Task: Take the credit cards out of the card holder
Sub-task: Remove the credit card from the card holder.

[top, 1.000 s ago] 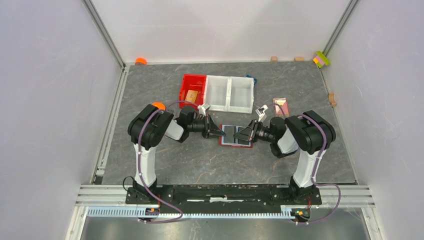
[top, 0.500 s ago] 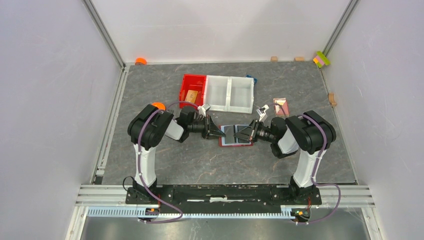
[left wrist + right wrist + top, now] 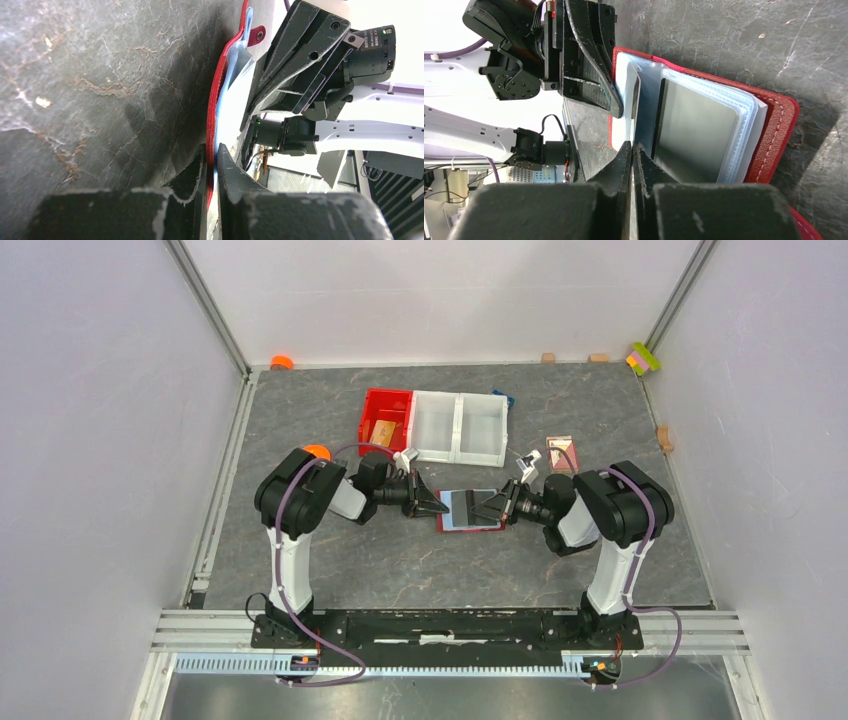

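Note:
The dark red card holder (image 3: pixel 468 527) lies open on the table between both arms, its clear pale-blue sleeves facing up. My left gripper (image 3: pixel 441 505) is shut on its left red edge (image 3: pixel 215 107), with my jaws (image 3: pixel 212 150) pinching it. My right gripper (image 3: pixel 497 505) is shut (image 3: pixel 632 147) on a thin pale sheet standing up from the sleeves; I cannot tell whether it is a card or a sleeve leaf. A black card (image 3: pixel 696 132) sits in the sleeve on the right half of the card holder (image 3: pixel 780 125). A tan-orange flat piece (image 3: pixel 383 430) lies in the red bin.
A red bin (image 3: pixel 372 408) and two white bins (image 3: pixel 461 426) stand just behind the wallet. A pink-and-white patterned card (image 3: pixel 562 452) lies at the right. Small wooden blocks (image 3: pixel 665 437) and a coloured block (image 3: pixel 643 358) sit along the back and right edges.
My right gripper has drawn back a little to the right. The dark panel in the wallet's left half has shifted slightly right and the wallet has tilted slightly. My left gripper has stayed put.

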